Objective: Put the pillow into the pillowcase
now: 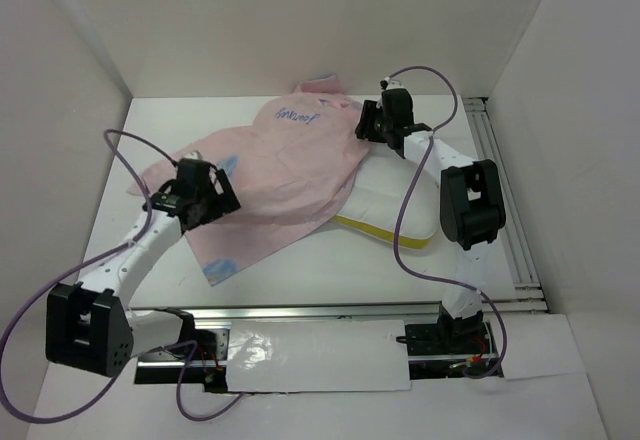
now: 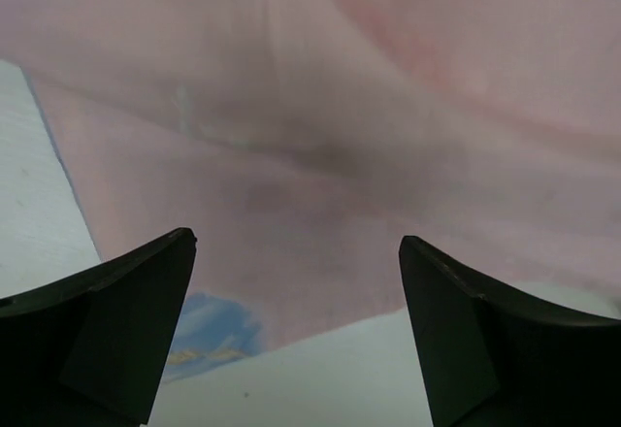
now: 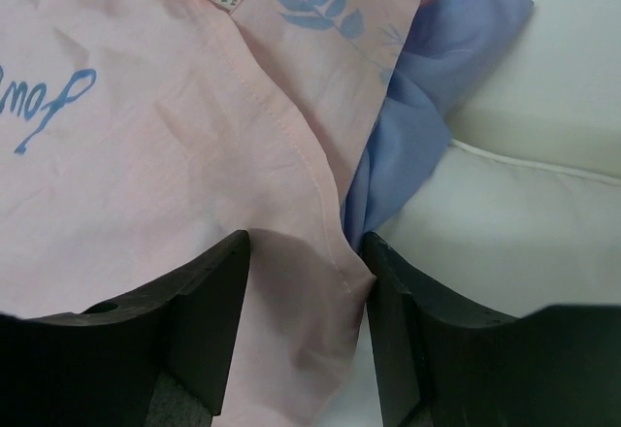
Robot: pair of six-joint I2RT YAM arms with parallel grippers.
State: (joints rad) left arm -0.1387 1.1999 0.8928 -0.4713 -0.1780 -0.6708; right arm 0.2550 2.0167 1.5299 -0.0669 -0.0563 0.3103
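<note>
Pillowcase (image 1: 285, 175): pink side up on desk (image 1: 300, 270), right edge draped over pillow (image 1: 395, 205), whose long axis slants near-right. Right tool (image 3: 306, 252): farther, jaws parted astride hem beside pillow. Left tool (image 2: 296, 243): jaws wide apart above cloth's left part.

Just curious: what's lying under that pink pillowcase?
The white pillow: its right end and yellow seam stick out from under the pillowcase. How far it reaches beneath is hidden.
</note>
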